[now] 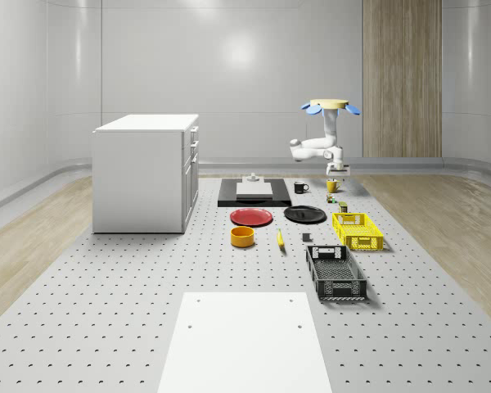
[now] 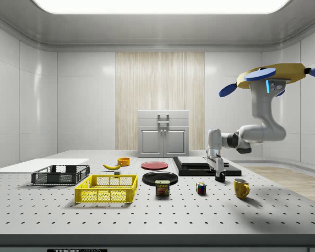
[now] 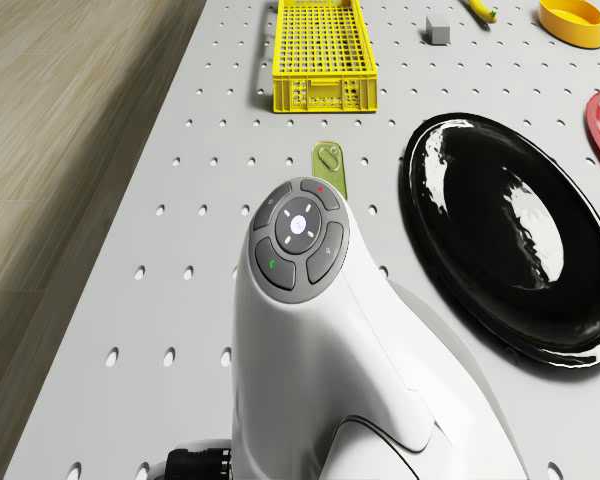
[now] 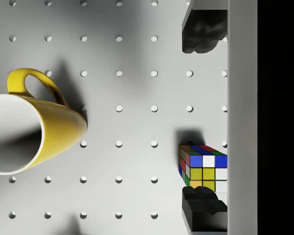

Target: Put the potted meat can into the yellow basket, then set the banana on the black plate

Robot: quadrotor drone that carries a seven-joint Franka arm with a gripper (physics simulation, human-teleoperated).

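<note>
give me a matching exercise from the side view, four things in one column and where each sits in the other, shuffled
Things:
1. meat can
2. banana
3. yellow mug
4. cube

Places:
A. nearest the side view's right edge of the four
B. between the can and the mug
C. just right of the yellow basket
D. behind the basket, by the orange bowl

Pairs: 1-C, 2-D, 3-A, 4-B

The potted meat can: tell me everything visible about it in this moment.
The small potted meat can stands upright on the perforated grey table, showing a dark label with yellow lettering in the side view. The drone view shows its green rounded top with a pull tab. It sits between the yellow mesh basket and the glossy black plate, touching neither. Nothing holds it; the pincer hangs apart, nearer the yellow mug.
</note>
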